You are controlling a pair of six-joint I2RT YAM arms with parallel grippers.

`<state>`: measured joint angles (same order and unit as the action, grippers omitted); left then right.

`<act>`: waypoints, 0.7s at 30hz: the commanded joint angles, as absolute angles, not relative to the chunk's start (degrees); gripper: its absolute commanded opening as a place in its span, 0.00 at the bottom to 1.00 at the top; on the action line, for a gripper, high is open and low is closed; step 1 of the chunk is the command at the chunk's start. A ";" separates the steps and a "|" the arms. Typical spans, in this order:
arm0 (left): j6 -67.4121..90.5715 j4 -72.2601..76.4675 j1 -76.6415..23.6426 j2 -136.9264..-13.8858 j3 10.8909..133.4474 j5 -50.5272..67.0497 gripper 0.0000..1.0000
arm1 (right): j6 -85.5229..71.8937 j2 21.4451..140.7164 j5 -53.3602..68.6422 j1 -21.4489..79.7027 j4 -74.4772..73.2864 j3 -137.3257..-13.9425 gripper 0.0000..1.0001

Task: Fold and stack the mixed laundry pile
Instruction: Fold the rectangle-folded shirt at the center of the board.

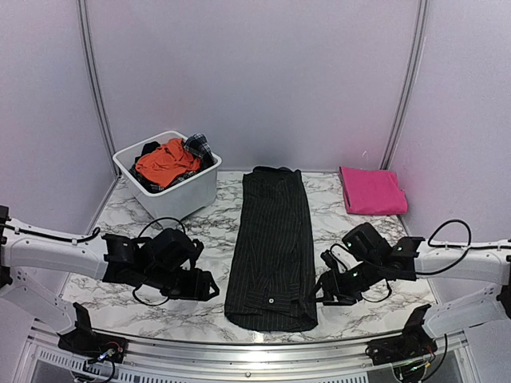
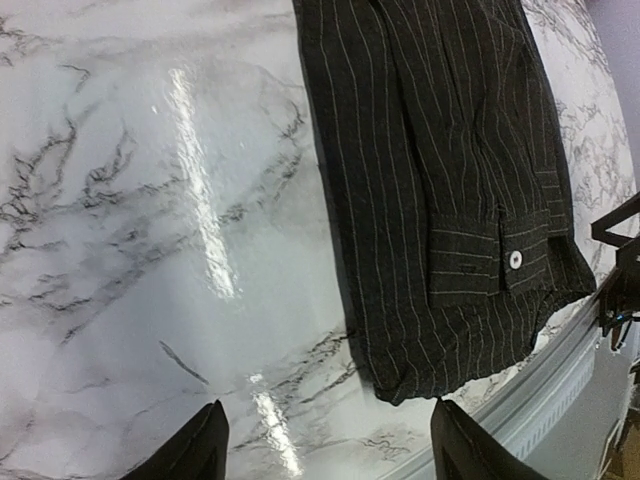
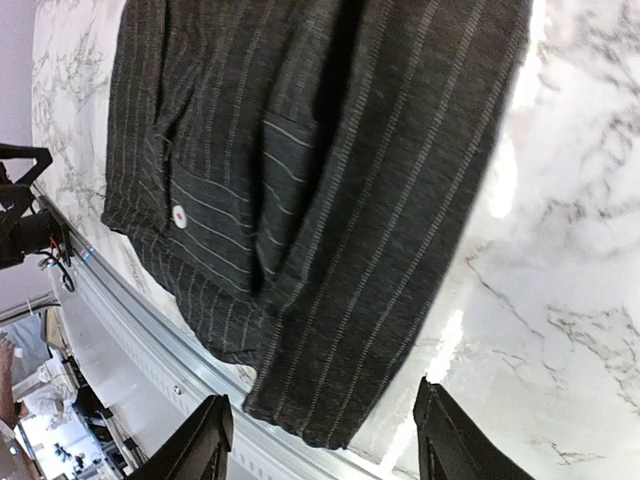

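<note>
On the marble tabletop (image 1: 211, 239) the black pinstriped shirt (image 1: 271, 239) lies at the centre as a long narrow strip, collar at 12 o'clock, hem at 6. It looks mid-fold, and the next move calls for pinching both hem corners and carrying them toward the collar. The white tub (image 1: 180, 195) at 10 o'clock holds the orange garment (image 1: 164, 163) and a dark plaid piece (image 1: 200, 146). The pink cloth (image 1: 371, 190) sits folded at 2 o'clock. The left tool (image 1: 209, 286) and right tool (image 1: 318, 291) flank the hem, both released and empty.
</note>
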<state>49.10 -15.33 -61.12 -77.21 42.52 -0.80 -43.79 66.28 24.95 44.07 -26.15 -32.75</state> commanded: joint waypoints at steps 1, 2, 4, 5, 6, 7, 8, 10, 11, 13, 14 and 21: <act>56.34 -4.94 -64.42 -78.54 39.64 1.92 0.69 | -51.05 62.97 24.07 44.08 -19.47 -29.13 0.58; 57.16 -3.28 -64.83 -79.40 39.05 2.49 0.67 | -51.86 62.96 23.96 44.04 -18.44 -28.01 0.58; 58.87 1.21 -65.60 -81.67 37.81 3.75 0.65 | -53.49 63.07 24.13 44.09 -15.91 -25.65 0.58; 59.42 2.26 -66.03 -82.58 37.52 4.07 0.64 | -54.28 63.24 24.55 44.08 -14.36 -24.56 0.57; 59.83 3.45 -66.45 -83.48 37.25 4.34 0.63 | -54.85 63.35 24.93 44.16 -12.92 -23.69 0.57; 60.05 4.40 -67.05 -84.13 36.98 4.34 0.63 | -55.22 63.32 24.99 44.17 -11.68 -23.04 0.57; 60.60 4.98 -67.53 -84.81 36.74 4.36 0.62 | -55.73 63.29 25.04 44.19 -10.27 -22.51 0.57; 61.78 6.33 -68.19 -86.29 35.97 4.30 0.60 | -56.55 64.03 25.81 44.18 -6.59 -21.41 0.57; 62.52 6.69 -68.47 -86.89 35.46 4.16 0.58 | -56.90 64.98 26.23 44.26 -5.02 -20.98 0.57; 63.29 8.69 -68.97 -87.54 34.20 4.22 0.56 | -57.43 67.11 27.16 44.75 -1.48 -20.15 0.56; 63.67 9.42 -69.07 -87.82 33.64 4.22 0.55 | -57.57 68.57 27.42 45.10 -0.59 -19.91 0.54; 64.44 11.07 -69.17 -89.98 34.26 5.14 0.43 | -60.42 66.29 26.87 45.95 0.37 -16.79 0.40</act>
<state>63.61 9.89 -68.88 -87.50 33.91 4.12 -57.06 68.90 27.07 45.21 -2.24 -19.66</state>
